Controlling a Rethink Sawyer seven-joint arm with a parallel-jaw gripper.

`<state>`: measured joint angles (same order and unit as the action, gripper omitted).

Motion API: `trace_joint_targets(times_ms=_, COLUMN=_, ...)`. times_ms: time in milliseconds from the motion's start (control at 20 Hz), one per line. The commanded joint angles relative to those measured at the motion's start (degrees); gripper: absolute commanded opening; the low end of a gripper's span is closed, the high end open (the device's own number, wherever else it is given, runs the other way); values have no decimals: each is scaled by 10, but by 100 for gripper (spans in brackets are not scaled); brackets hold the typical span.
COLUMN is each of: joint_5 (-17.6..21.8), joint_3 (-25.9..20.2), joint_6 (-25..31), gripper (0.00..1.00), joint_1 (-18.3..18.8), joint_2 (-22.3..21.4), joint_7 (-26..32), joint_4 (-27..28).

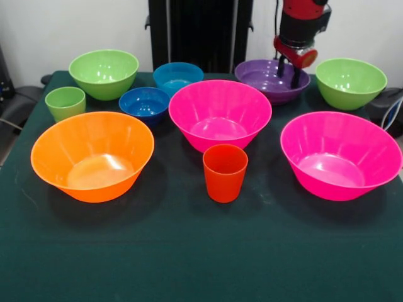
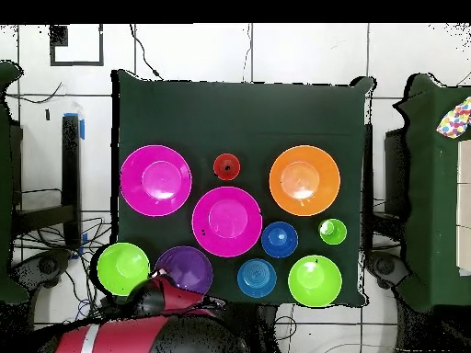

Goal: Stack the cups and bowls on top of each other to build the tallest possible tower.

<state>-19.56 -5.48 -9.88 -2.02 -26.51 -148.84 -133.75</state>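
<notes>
All pieces stand apart on the dark green table; nothing is stacked. The orange bowl (image 1: 92,157) (image 2: 304,180) is at front left. The two pink bowls (image 1: 220,113) (image 1: 340,154) are in the middle and at right. Behind are two green bowls (image 1: 104,72) (image 1: 350,82), a light blue bowl (image 1: 177,75), a dark blue bowl (image 1: 145,102) and the purple bowl (image 1: 264,78) (image 2: 184,268). The orange-red cup (image 1: 225,172) stands in front and the green cup (image 1: 65,102) at left. My gripper (image 1: 288,74) is open, its fingers down at the purple bowl's right side.
The table cloth (image 1: 189,251) has free room along its front edge. The robot's black pedestal (image 1: 198,31) stands behind the table. In the overhead view the red arm (image 2: 166,303) covers the gripper and part of the purple bowl.
</notes>
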Motion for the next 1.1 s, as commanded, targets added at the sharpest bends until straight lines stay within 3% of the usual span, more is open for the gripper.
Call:
trace_joint_targets(times_ms=50, joint_5=32, joint_3=-50, joint_6=20, gripper=100, joint_1=32, joint_2=-15, joint_7=-56, joint_4=17)
trace_joint_targets(times_ms=400, joint_5=51, joint_3=-17, joint_6=148, gripper=100, joint_1=45, joint_2=-122, joint_7=-12, joint_4=-11)
trace_joint_targets(times_ms=600, joint_5=72, joint_3=5, joint_6=213, gripper=100, joint_1=51, joint_2=-163, joint_7=8, joint_4=-4)
trace_joint_targets(times_ms=950, joint_5=84, joint_3=0, joint_6=234, gripper=100, joint_1=52, joint_2=-173, joint_7=-14, joint_4=12)
trace_joint_targets(times_ms=1100, joint_5=82, joint_3=-6, joint_6=211, gripper=100, joint_1=49, joint_2=-150, joint_7=-21, joint_4=28)
